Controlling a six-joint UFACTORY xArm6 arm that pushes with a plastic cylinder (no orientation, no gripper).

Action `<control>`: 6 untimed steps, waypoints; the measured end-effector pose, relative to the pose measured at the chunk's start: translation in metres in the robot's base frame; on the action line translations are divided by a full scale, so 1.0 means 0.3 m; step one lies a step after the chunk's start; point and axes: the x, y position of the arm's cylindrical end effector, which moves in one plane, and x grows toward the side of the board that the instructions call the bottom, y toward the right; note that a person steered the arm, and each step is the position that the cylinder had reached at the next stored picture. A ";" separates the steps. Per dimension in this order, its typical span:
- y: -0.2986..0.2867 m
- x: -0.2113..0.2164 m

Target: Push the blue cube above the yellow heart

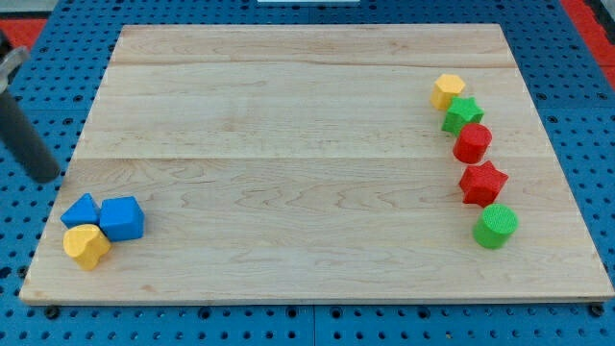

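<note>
the blue cube [122, 218] is sitting at the surface [288, 144]'s lower left, touching the yellow heart [87, 245]. it is looking light, rigid, likely sliding easily; pushing its right face squarely seems best. my tip [45, 178], a gripless end effector holding nothing, is hovering upper-left.

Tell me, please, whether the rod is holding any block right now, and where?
Nothing is held. My tip is off the board, above-left of the blue cube, touching nothing.

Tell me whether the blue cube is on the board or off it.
On the board. The blue cube sits flat on the wooden board near the view's bottom-left corner, touching the yellow heart.
</note>
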 end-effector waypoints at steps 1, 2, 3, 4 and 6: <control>0.001 0.247; 0.009 0.337; 0.155 0.270; 0.272 0.235; 0.402 0.127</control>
